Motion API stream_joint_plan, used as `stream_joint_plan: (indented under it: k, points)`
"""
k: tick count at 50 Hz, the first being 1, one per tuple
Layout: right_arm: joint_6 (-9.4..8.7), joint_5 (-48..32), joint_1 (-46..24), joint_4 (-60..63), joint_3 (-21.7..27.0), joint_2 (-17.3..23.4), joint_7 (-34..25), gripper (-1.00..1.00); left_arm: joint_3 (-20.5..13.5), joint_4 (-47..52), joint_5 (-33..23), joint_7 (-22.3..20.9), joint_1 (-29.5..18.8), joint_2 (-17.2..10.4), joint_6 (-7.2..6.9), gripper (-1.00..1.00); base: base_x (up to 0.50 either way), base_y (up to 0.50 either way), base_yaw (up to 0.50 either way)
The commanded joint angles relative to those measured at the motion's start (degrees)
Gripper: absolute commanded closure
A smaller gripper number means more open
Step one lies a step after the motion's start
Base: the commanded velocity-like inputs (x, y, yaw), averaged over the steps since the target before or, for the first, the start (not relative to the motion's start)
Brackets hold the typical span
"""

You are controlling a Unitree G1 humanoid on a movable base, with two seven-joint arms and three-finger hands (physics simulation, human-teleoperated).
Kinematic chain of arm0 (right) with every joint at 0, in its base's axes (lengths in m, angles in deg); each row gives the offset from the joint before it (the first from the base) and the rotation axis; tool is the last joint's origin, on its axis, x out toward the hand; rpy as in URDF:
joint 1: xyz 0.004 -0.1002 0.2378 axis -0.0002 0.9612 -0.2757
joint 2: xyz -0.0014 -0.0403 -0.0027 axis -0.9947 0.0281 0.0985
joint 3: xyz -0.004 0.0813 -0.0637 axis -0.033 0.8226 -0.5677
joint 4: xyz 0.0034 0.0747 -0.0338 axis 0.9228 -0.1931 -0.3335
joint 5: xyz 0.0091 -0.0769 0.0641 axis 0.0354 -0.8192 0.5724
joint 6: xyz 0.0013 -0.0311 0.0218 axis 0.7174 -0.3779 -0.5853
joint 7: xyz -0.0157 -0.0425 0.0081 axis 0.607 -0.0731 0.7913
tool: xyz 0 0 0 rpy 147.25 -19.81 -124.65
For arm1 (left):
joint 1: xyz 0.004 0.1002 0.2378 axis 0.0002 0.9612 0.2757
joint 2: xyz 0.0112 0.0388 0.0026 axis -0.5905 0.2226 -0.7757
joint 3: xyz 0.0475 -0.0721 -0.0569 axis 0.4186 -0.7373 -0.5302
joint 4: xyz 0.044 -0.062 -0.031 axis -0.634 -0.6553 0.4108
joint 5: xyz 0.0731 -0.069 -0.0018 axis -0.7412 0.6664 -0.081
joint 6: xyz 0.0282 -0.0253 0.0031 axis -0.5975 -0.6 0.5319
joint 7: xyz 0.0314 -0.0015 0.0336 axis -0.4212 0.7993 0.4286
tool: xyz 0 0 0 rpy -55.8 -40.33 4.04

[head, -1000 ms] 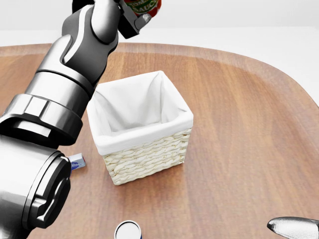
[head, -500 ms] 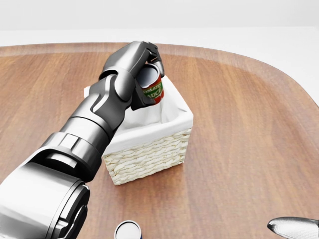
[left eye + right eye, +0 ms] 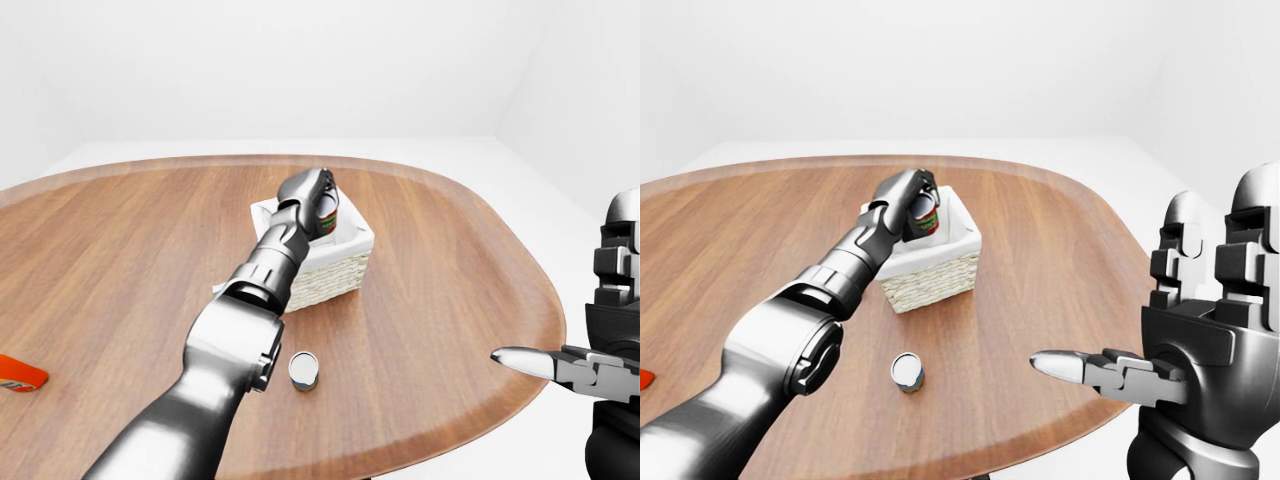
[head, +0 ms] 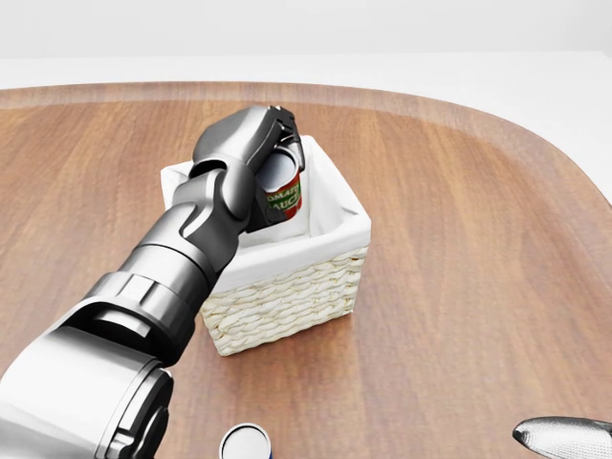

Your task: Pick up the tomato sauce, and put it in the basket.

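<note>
Left robot hand [image 4: 273,158] clamped round the tomato sauce [image 4: 283,191], a small can held over the basket [image 4: 287,287], partly below its white-lined rim. Likely rigid, fairly heavy, smooth and slippery; best gripped round the label band, mid-height. Right robot hand [image 3: 1185,345] idle, fingers spread apart, off the bench [image 4: 459,249].

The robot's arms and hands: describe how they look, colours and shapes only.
The left arm is glossy silver-grey metal built of rounded cylindrical segments, with darker ribbed collars at the joints. The left hand is dark grey to black with blocky fingers. The right hand is dark grey and boxy, with stacked rectangular finger links and one pointed, polished silver fingertip. No cables, sleeves or markings show.
</note>
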Motion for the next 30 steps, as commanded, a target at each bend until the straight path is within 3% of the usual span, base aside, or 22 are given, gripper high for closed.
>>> stream_joint_plan:
  k: [1,18,30]
  points:
    - [0.0,0.0,-0.2,0.0,0.2,-0.2,-0.4,-1.0,-0.7,0.2,-0.3,3.4,-0.3,-0.6,0.0,1.0,0.0,0.0,0.0]
    - [0.0,0.9,0.4,0.0,-0.3,1.6,1.5,-1.0,-0.3,-0.2,-3.1,6.4,-0.4,-2.3,0.0,1.0,0.0,0.0,0.0]
    - [0.0,0.0,0.5,0.0,-0.6,0.6,0.6,-1.0,-0.6,-0.7,-5.8,8.7,1.9,-3.8,0.0,1.0,0.0,0.0,0.0]
